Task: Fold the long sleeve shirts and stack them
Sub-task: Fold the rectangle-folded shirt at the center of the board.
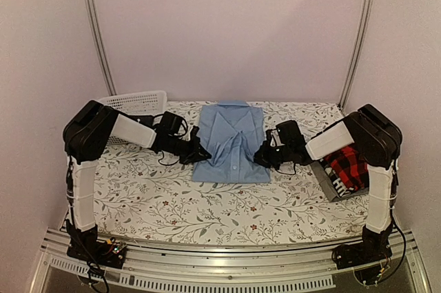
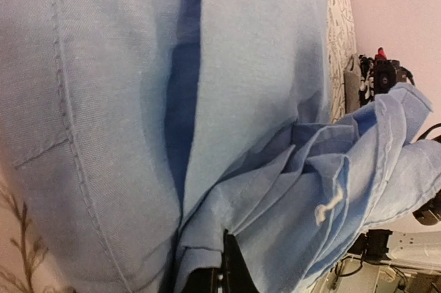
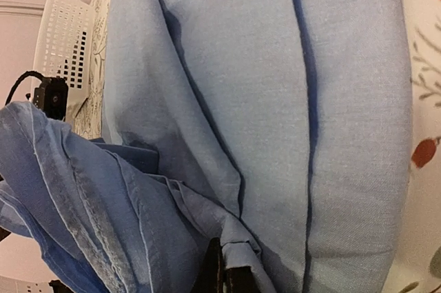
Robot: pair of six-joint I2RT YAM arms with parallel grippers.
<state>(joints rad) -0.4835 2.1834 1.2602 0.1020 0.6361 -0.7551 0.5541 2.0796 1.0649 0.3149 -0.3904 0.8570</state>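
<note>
The light blue shirt (image 1: 231, 143) lies folded in the middle of the table, collar toward the back. My left gripper (image 1: 201, 152) is at its left edge, shut on a bunched fold of the blue cloth (image 2: 289, 189); the dark left gripper (image 2: 231, 248) pokes out of the folds. My right gripper (image 1: 262, 155) is at the shirt's right edge, also shut on a pinch of the blue cloth (image 3: 275, 258); the right gripper (image 3: 224, 255) shows at the bottom. A red-and-black plaid shirt (image 1: 346, 165) lies at the right in a grey box (image 1: 329, 181).
A white lattice basket (image 1: 134, 103) stands at the back left, behind my left arm. The table carries a floral cloth (image 1: 172, 203). Pale walls and metal posts close in the back and both sides.
</note>
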